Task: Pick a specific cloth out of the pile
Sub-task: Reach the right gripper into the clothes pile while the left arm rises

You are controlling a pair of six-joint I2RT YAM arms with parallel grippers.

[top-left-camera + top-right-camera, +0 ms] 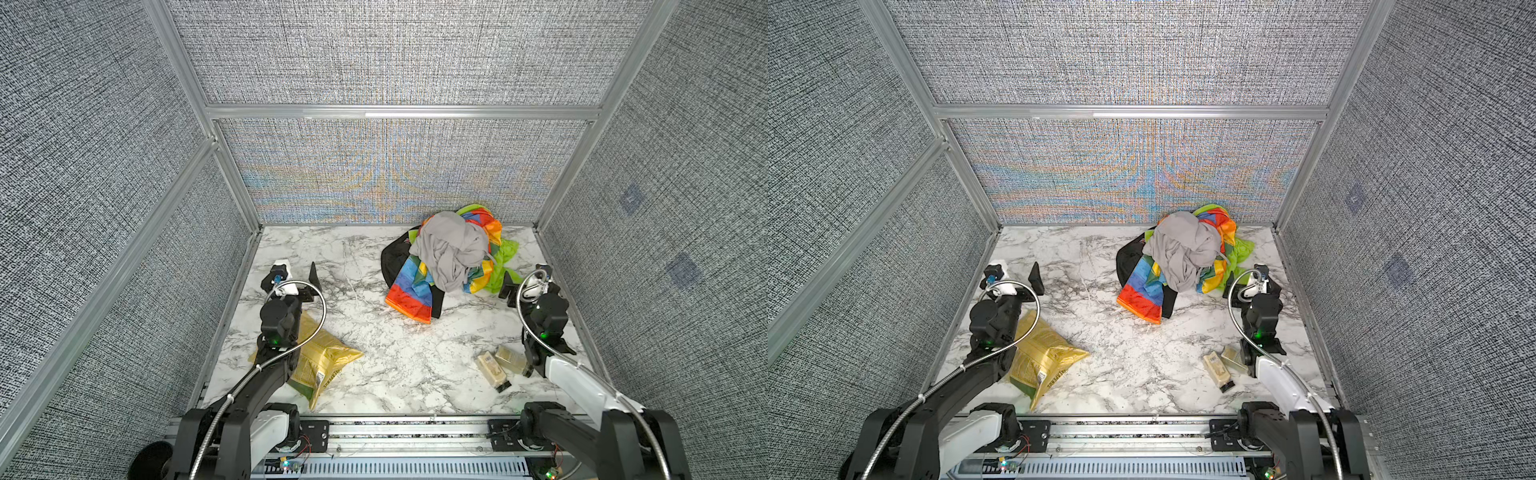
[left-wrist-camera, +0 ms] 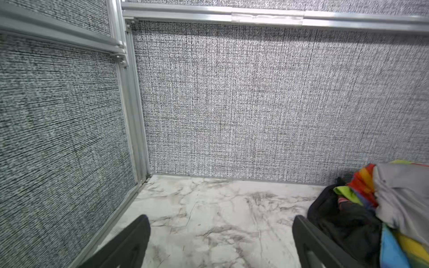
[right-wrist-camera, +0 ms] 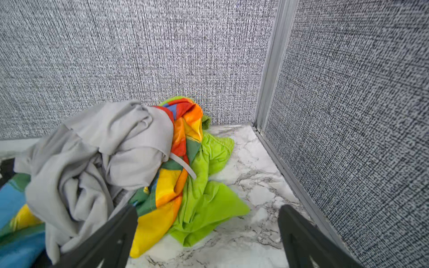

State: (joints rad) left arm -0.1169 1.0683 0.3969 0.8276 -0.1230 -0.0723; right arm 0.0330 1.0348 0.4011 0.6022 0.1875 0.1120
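Both arms raised well above the table (image 1: 374, 365), jaws spread, empty.
Left gripper (image 2: 221, 219) well apart from the pile (image 1: 453, 249), right gripper (image 3: 209, 208) just beside it; the black cloth (image 1: 394, 259) shows under its left side, mostly buried.

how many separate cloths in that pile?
4 visible: grey cloth on top, rainbow-striped cloth under it, lime green cloth poking out on the right, black cloth at the left edge, mostly covered. More may be buried underneath.
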